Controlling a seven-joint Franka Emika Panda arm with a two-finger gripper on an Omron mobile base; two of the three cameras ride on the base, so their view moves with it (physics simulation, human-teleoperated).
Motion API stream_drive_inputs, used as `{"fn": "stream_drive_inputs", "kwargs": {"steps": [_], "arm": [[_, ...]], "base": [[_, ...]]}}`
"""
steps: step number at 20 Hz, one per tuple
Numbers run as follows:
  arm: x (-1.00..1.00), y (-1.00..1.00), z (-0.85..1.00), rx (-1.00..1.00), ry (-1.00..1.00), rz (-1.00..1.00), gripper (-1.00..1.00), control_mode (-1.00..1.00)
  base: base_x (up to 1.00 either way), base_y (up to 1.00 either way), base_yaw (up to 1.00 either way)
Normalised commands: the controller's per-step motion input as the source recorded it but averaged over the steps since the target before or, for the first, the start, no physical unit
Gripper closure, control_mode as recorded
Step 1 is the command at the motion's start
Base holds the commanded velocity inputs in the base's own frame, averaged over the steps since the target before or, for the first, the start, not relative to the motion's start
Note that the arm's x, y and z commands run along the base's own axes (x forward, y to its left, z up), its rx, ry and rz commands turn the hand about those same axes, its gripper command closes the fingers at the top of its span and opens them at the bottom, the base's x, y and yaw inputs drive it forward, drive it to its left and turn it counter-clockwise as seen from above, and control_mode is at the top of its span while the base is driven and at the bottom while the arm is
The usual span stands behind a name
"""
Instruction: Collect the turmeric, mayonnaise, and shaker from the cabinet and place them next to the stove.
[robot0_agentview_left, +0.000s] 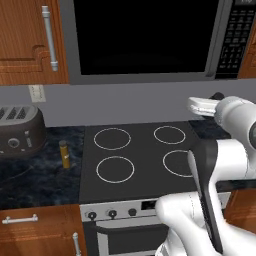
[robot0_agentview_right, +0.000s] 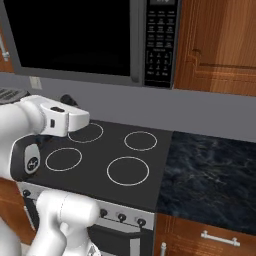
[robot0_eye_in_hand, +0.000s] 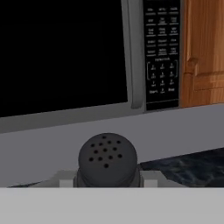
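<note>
The shaker (robot0_eye_in_hand: 107, 159), dark with a perforated domed top, sat clamped in the gripper (robot0_eye_in_hand: 107, 181) above the stove (robot0_agentview_left: 140, 155). Behind it stood the microwave (robot0_eye_in_hand: 65, 57) and grey wall. On the left counter, the turmeric (robot0_agentview_left: 64, 154) stood upright near the toaster (robot0_agentview_left: 20, 131).

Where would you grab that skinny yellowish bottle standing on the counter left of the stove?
Around the middle of the turmeric bottle's slim round body, below the dark cap, coming in level from the front. It stands upright and apart from the toaster and the stove, so both sides look free.
</note>
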Motion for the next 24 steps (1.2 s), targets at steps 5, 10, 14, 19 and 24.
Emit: {"fn": "stream_drive_inputs", "kwargs": {"steps": [5, 10, 14, 19, 24], "arm": [[0.47, -0.48, -0.25, 0.02, 0.13, 0.04, 1.00, -1.00], [0.48, -0.72, -0.51, 0.00, 0.20, 0.17, 1.00, -1.00], [0.33, -0.65, -0.55, -0.01, 0.17, 0.24, 1.00, -1.00], [0.28, -0.47, -0.53, -0.06, 0.13, 0.26, 1.00, -1.00], [0.21, -0.41, -0.42, -0.03, 0.10, 0.20, 1.00, -1.00]], "base": [[0.11, -0.09, 0.00], [0.00, 0.00, 0.00], [0.00, 0.00, 0.00], [0.00, 0.00, 0.00], [0.00, 0.00, 0.00]]}}
